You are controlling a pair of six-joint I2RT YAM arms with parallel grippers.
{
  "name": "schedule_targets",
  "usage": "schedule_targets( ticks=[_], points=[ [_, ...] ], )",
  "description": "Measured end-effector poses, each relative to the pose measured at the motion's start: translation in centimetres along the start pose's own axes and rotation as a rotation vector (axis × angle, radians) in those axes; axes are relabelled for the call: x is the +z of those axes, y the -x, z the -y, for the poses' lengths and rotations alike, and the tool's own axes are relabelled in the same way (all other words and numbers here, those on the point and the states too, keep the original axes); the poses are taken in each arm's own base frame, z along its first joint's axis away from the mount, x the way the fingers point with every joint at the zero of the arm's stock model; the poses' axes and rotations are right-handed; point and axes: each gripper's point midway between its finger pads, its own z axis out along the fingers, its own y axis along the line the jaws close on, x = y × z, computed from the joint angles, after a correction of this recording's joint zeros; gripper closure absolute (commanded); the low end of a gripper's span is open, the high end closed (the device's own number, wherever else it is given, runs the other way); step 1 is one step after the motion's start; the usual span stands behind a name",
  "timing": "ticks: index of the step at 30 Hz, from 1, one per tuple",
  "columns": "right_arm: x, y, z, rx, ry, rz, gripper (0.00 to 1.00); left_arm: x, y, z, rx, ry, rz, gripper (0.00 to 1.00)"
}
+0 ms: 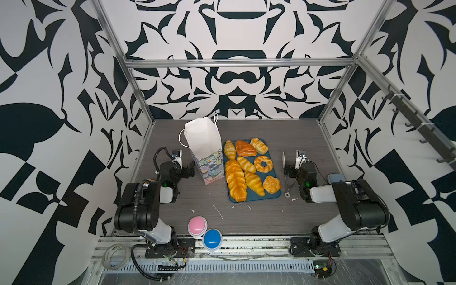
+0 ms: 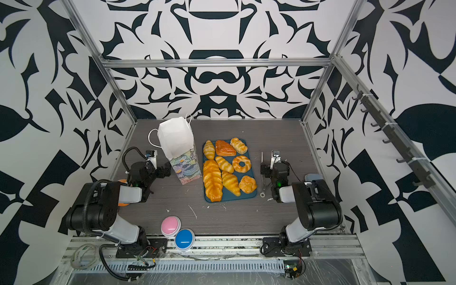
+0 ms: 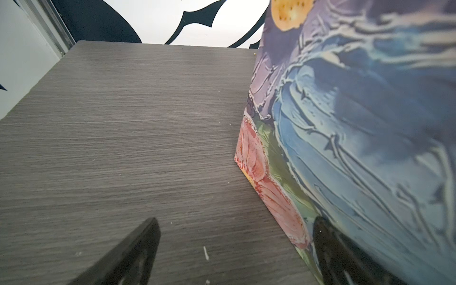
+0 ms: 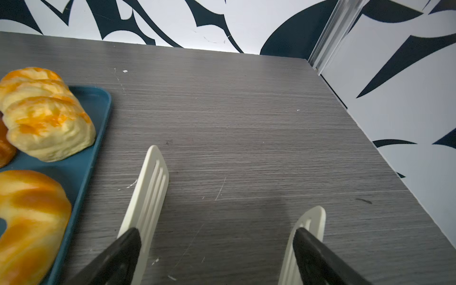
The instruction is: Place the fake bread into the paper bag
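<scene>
You have not started the real work: all eight pieces of the fake bread (image 1: pixel 254 183) lie on the blue tray (image 1: pixel 266 198), and no piece is in the paper bag (image 1: pixel 204 145). So the whole task is left, piece by piece.

The bread looks glossy and golden-orange. You see striped croissants, a long braided loaf (image 1: pixel 235 180) at the tray's left side, a ring doughnut (image 1: pixel 263 163), knotted rolls and one flat darker pastry (image 1: pixel 245 148). The pieces are packed close, and several touch each other.

The bag stands on the table (image 1: pixel 246 222) just beside the tray, on its left. Its mouth is open toward the top views and the inside shows only white. The pastel print covers the outside, and the cord handles hang at the far rim.

The left gripper (image 1: pixel 188 170) is spread wide and holds nothing. In the left wrist view one finger is just beside the bag's lower wall; I cannot tell if it touches.

The right gripper (image 4: pixel 217 230) is also spread wide, near the tray's right edge. The white slotted blades of a pair of tongs (image 4: pixel 148 192) lie along the inside of its fingers. I cannot tell if the claw really carries them.
</scene>
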Motion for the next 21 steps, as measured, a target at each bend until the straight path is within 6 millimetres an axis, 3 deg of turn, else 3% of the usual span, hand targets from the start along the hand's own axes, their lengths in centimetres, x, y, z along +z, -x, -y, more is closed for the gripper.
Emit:
schedule_targets(
  ticks=[21],
  points=[
    [0.02,-0.07,-0.12,0.002,0.015,-0.003,0.00,0.00,0.00,0.00,0.000,0.000,0.000,0.01]
  ],
)
